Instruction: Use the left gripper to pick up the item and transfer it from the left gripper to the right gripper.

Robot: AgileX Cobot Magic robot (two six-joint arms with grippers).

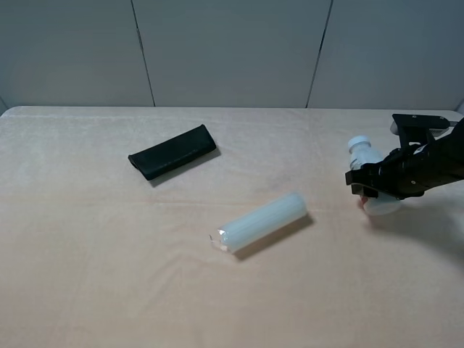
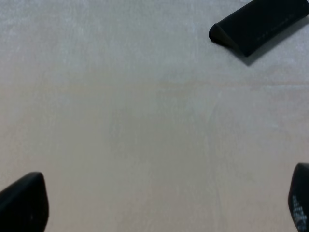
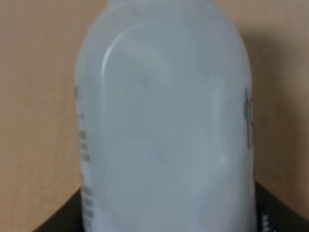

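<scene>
The item, a small white bottle [image 1: 367,158] with a white cap, is at the right of the exterior view, tilted with its cap up. My right gripper [image 1: 371,184] is shut on its body. In the right wrist view the bottle [image 3: 164,121] fills the frame, with dark fingers [image 3: 277,212] at its base. My left gripper [image 2: 161,203] is open and empty over bare tablecloth, with only its two black fingertips [image 2: 21,203] showing. The left arm is out of the exterior view.
A flat black case [image 1: 172,151] lies at the back left of centre and also shows in the left wrist view [image 2: 258,24]. A translucent whitish cylinder [image 1: 261,221] lies on its side mid-table. The beige tablecloth [image 1: 109,275] ends at the grey back wall.
</scene>
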